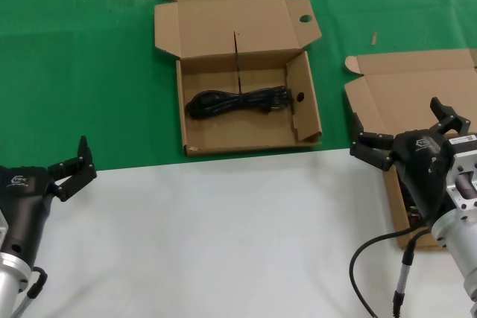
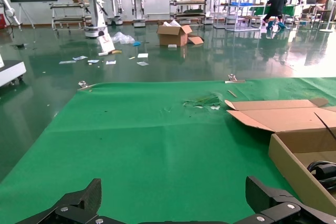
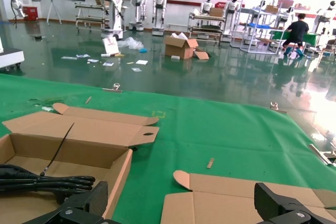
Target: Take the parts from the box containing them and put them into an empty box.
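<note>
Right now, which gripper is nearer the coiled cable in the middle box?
Right. The right gripper hangs open beside that box, over the neighbouring one; the left gripper, also open, sits farther from the cable, at the table's near-left.

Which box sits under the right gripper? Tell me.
The plain-lidded box at the table's right edge; the right gripper hangs open over it. The middle box has a holed flap.
</note>
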